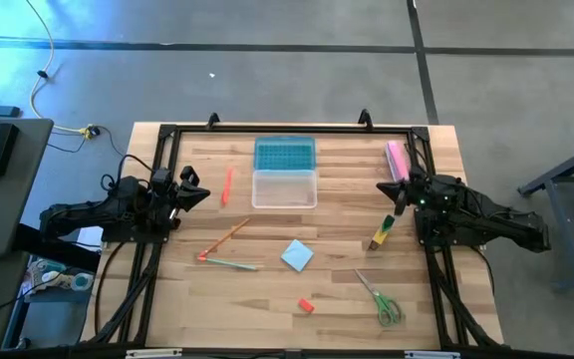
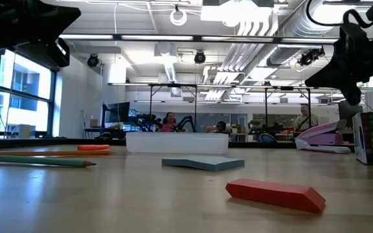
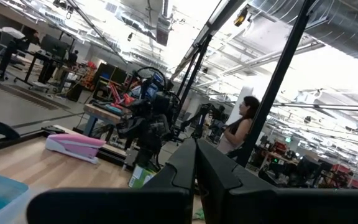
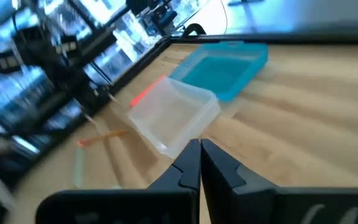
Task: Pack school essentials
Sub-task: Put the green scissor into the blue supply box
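The school things lie loose on the wooden table: an orange-red pen [image 1: 228, 185], two thin pencils [image 1: 225, 239], a light-blue notepad [image 1: 297, 255], a small red eraser [image 1: 307, 305], green-handled scissors [image 1: 380, 299] and a yellow-green-black box of crayons. A clear box [image 1: 284, 188] stands at the far middle, and its blue lid [image 1: 284, 153] lies behind it. My left gripper [image 1: 199, 191] hovers shut and empty at the left, near the pen. My right gripper [image 1: 395, 192] hovers shut and empty at the right, above the crayon box's far end.
A pink bar-shaped item [image 1: 398, 160] lies at the far right, just beyond my right gripper. A black frame [image 1: 287, 128] runs along the table's far edge and sides. In the low view the eraser [image 2: 276, 194] and the notepad [image 2: 203, 163] lie nearest. People sit in the room behind.
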Controlling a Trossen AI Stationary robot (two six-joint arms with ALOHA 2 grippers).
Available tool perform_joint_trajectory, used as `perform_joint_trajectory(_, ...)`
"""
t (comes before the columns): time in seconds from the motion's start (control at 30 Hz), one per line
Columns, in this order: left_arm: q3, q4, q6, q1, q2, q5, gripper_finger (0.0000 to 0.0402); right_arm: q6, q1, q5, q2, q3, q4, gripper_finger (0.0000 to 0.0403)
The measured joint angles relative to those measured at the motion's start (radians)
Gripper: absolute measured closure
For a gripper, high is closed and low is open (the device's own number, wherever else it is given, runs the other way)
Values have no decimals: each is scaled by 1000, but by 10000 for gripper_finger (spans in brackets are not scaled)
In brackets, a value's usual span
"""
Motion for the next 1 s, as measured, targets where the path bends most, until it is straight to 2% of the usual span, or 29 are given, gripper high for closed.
perform_joint_trajectory(0.17, 0, 0, 0, 0, 0, -17, 398, 190, 0, 0, 0, 0, 1, 401)
perform_joint_trajectory(0.43, 0, 0, 0, 0, 0, -39, 398, 324, 0, -2, 0, 0, 9, 401)
perform_joint_trajectory(0.67, 0, 0, 0, 0, 0, -76, 398, 392, 1, -178, 1, 8, 87, 401)
perform_joint_trajectory(0.83, 0, 0, 0, 0, 0, -120, 398, 379, 1, -204, 38, 109, 33, 401)
perform_joint_trajectory(1.0, 0, 0, 0, 0, 0, -156, 398, 367, 1, -229, 138, 278, -136, 401)
